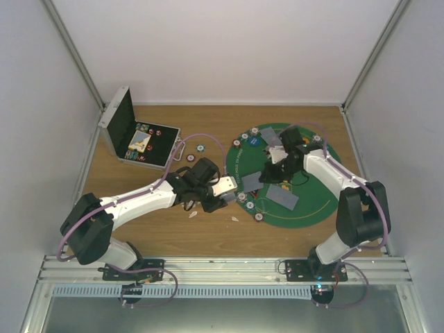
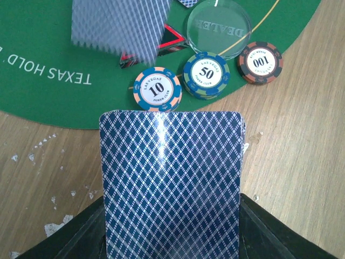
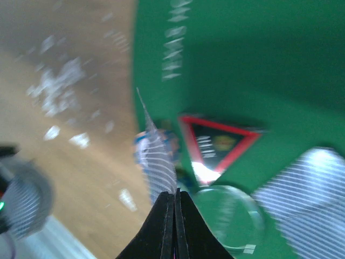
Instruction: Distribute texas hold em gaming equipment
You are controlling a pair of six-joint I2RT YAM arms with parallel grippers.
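Wooden tabletop (image 1: 208, 236), white scraps (image 1: 193, 214), possibly stocked case (image 1: 119, 116); card (image 2: 171, 183) blocking view.

I read TEXAS HOLD on the green mat (image 2: 32, 48), DEALER on the clear button (image 2: 218, 27) at one o'clock, then 10 chip (image 2: 157, 89), 50 chip (image 2: 206, 74), 100 chip (image 2: 261, 62).

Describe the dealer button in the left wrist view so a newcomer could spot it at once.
Find the green Texas Hold'em mat; along its edge by the bare wood sit a 10 chip, a 50 chip and a 100 chip. The dealer button lies just beyond the 50 chip, beside the red-edged triangular token. It alone is clear and colourless, wider than the chips, lettered DEALER.
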